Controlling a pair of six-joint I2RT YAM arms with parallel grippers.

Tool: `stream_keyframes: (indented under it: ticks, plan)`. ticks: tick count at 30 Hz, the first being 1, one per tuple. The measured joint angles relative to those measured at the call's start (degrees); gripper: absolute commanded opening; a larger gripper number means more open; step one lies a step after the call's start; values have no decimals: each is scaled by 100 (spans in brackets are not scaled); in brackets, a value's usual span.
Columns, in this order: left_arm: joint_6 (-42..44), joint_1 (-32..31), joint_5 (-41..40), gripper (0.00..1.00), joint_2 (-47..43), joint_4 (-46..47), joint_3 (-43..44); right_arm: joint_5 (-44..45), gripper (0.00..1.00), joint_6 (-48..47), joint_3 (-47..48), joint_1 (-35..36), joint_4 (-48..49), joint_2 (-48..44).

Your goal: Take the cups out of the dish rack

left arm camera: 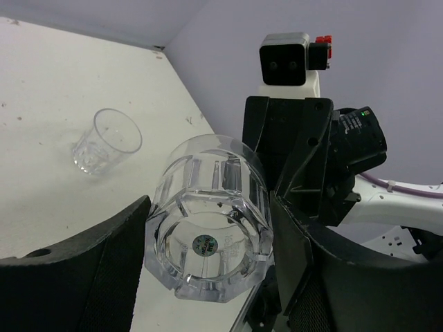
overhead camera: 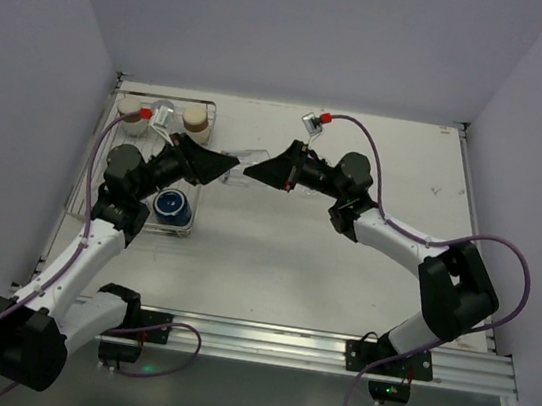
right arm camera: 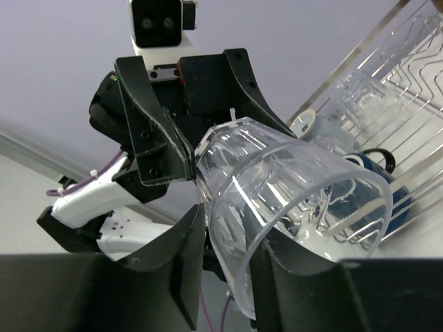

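A clear ridged tumbler point(overhead camera: 246, 166) hangs above the table between both grippers, lying sideways. My left gripper point(left arm camera: 211, 232) is shut on its base end point(left arm camera: 208, 242), a finger on each side. My right gripper point(right arm camera: 228, 242) is shut on the wall at its rim point(right arm camera: 304, 200), one finger inside and one outside. The dish rack point(overhead camera: 88, 177) stands at the left. It holds two tan cups point(overhead camera: 134, 115) point(overhead camera: 195, 117), a clear tumbler point(overhead camera: 166, 113) and a navy mug point(overhead camera: 172, 207). The mug also shows in the right wrist view point(right arm camera: 377, 173).
A second clear tumbler point(left arm camera: 107, 142) stands upright on the white table beyond the grippers. The table has purple walls on three sides. The metal rail point(overhead camera: 311, 348) with the arm bases runs along the near edge.
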Motion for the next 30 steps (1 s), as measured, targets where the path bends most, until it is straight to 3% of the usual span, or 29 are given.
stream_keyframes:
  ticks: [1, 3, 4, 5, 8, 13, 22, 30]
  plan:
    - [-2, -4, -22, 21, 4, 26, -9, -42, 25, 85, 0, -2, 122, 42]
    - [-11, -7, -52, 43, 9, 33, -20, -105, 10, 271, -4, -4, 330, 105]
    - [17, -2, -83, 50, 4, 2, -17, -146, 6, 363, -7, -13, 391, 114]
    - [74, 4, -136, 64, 4, -68, -11, -184, 3, 391, -7, -9, 442, 107]
    - [520, 0, -330, 83, -11, -638, 195, -72, 0, 96, -2, -9, -9, 28]
    - [1443, -35, -861, 92, -219, -1757, 743, 503, 0, -1078, 385, -17, -2170, -85]
    - [2828, -35, -1609, 95, -925, -3292, 870, 2863, 0, -3818, 2811, -249, -6749, -52]
    - [3453, -35, -2184, 96, -1279, -3803, 498, 4586, 0, -5115, 5077, -422, -9064, 1381]
